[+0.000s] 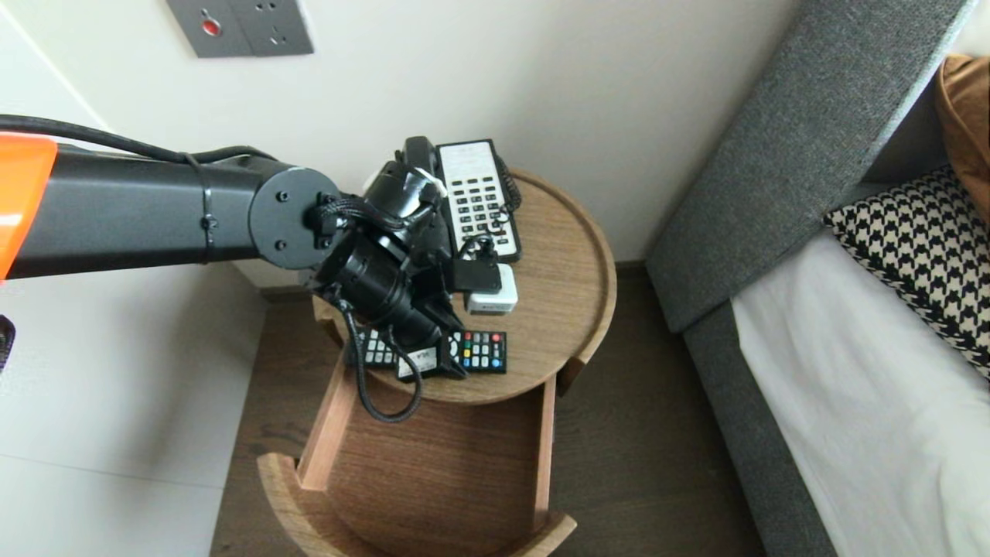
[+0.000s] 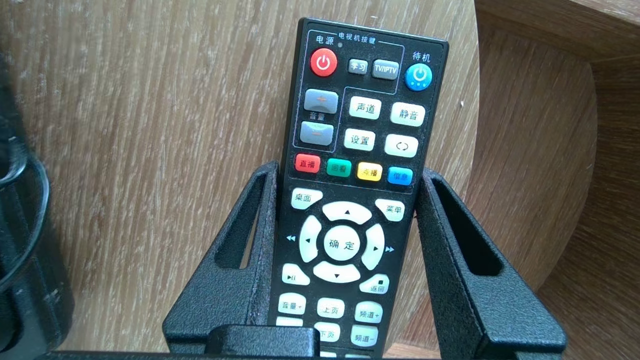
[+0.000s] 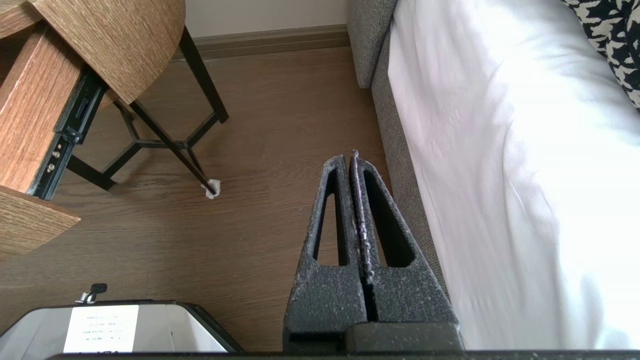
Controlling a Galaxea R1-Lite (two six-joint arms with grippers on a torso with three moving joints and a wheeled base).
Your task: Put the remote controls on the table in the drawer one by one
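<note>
left hand (image 2: 350, 172) at half spread, clamped across the long edges of the remote (image 2: 360, 100), the narrow width fits its span. remote at worktop (image 2: 150, 125) front edge, above pulled-out drawer (image 1: 433, 464). right hand (image 3: 354, 157) closed tight, empty, parked beside bed (image 3: 500, 175).

I see the black plastic remote control (image 1: 481, 352) at the front edge of the round wooden table (image 1: 568, 309), clasped in my left gripper (image 2: 347, 172); the black corded telephone (image 1: 476, 197) lies behind it, the open wooden drawer (image 1: 441, 472) below, the grey upholstered bed (image 1: 773, 170) to the right.

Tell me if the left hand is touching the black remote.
Touching. In the left wrist view, both fingers of the left hand press the long edges of the black remote, no gap.
</note>
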